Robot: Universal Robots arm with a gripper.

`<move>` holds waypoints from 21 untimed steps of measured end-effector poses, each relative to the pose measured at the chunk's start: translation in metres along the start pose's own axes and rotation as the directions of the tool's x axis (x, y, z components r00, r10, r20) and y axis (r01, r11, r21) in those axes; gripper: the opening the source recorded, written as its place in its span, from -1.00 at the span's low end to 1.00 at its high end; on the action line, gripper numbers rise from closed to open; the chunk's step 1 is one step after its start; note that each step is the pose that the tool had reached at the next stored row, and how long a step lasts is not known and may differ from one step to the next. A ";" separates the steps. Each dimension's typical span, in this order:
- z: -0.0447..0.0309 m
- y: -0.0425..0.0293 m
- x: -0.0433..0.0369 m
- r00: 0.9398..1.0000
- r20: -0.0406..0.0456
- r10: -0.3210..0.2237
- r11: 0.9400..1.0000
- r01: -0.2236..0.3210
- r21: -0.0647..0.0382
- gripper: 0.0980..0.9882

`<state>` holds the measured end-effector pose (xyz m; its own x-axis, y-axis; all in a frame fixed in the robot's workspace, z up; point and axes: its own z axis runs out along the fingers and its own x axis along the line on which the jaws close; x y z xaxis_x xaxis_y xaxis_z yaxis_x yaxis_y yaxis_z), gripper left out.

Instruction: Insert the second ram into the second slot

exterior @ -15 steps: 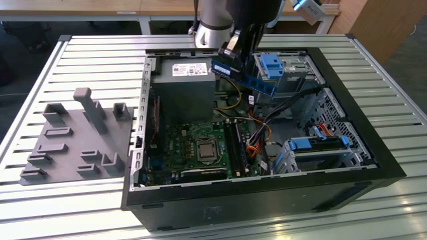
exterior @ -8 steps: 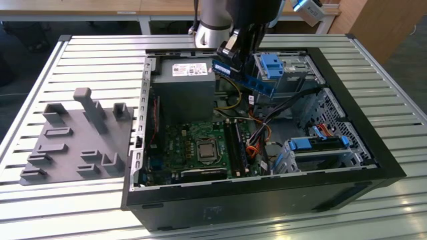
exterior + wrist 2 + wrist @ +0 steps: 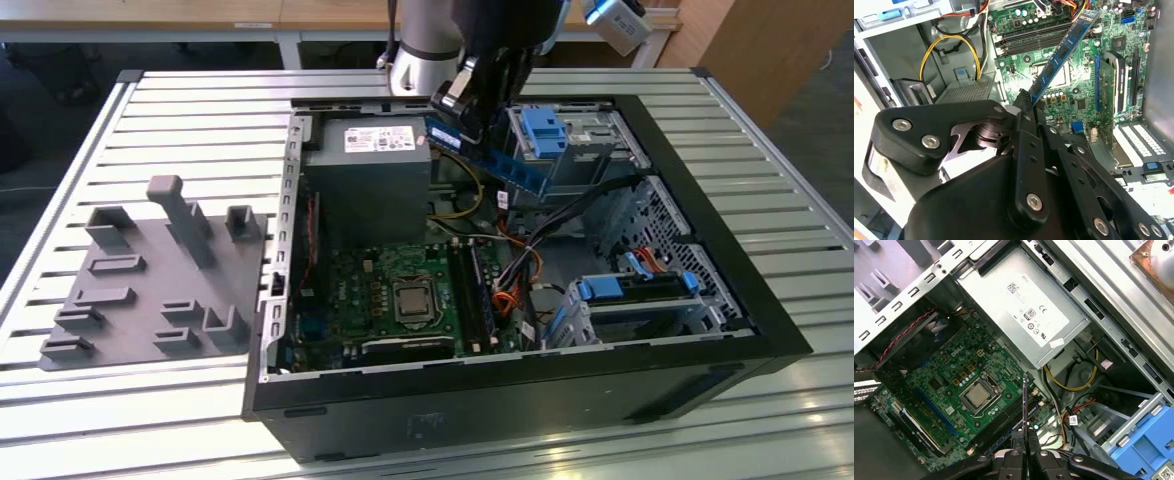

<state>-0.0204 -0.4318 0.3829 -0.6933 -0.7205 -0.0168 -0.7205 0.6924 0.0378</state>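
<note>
Power supply [image 3: 367, 170] and yellow cables [image 3: 954, 36] crowd beside the motherboard [image 3: 954, 385]. Claw [image 3: 1024, 102] pinches ram stick [image 3: 1061, 52] near its middle, tilted, clear of the board.

An open computer case [image 3: 534, 410] lies on the slatted table [image 3: 187, 110], a grey fixture plate [image 3: 147, 285] beside it near the table's edge at the exterior view's left. Inside sit a grey power supply [image 3: 367, 190], green motherboard [image 3: 350, 295] and light-blue drive brackets [image 3: 545, 132].

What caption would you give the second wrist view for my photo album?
The tool grips the second ram near its middle, holding it tilted above the green motherboard.
</note>
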 end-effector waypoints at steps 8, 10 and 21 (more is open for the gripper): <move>0.0000 0.0000 0.0000 0.999 0.002 0.041 0.999 -0.041 0.001 -0.91; 0.0000 0.0000 0.0000 0.999 0.002 0.050 0.999 -0.050 0.001 -0.91; 0.0001 0.0000 0.0000 0.995 0.004 0.103 0.995 -0.103 0.002 -0.91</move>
<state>-0.0204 -0.4318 0.3828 -0.7636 -0.6455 -0.0168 -0.6456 0.7627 0.0377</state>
